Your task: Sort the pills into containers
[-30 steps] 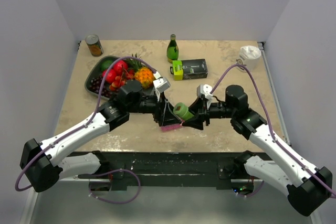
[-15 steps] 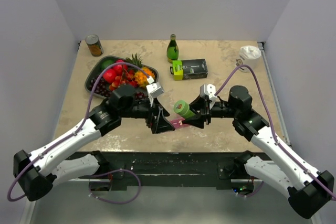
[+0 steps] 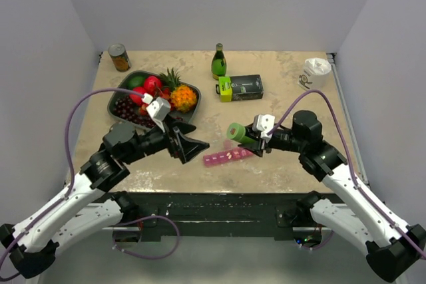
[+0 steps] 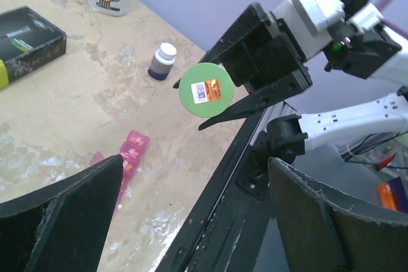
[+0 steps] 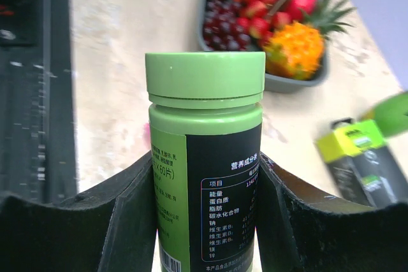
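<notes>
Close to the near edge of the surface [image 3: 266, 171], about midway along it, the pill organiser [image 3: 227, 157] was seen lying flat. Its long axis ran nearly parallel with that edge, the right end turned slightly towards the far side. Whether any lid was raised could not be told.

The left pincer [image 3: 197, 147] was poised just beside the organiser's left end, its jaws spread to their widest and nothing held between them. The right pincer [image 3: 249, 139] was poised over the organiser's right end, closed on the body of a green bottle [image 3: 234, 131]. The bottle was carried clear of the surface and tilted, its green cap pointed leftward at the open left pincer.

The coming move was judged to turn on that facing. The cap lay on the line of the left pincer with only air between, so the left arm was free and placed to take it, while the organiser lay beneath, slightly nearer than both. Nothing was seen in the way.

Farther back, a tray of fruit [image 3: 114, 103] was set towards the left edge, a black and green box [image 3: 241, 88] near the middle, and a small dark bottle [image 4: 163, 62] towards the right edge. Along the far edge a tin can [image 3: 120, 57] and a green glass bottle [image 3: 219, 62] were seen, with a white container [image 3: 317, 69] at the far right corner.
</notes>
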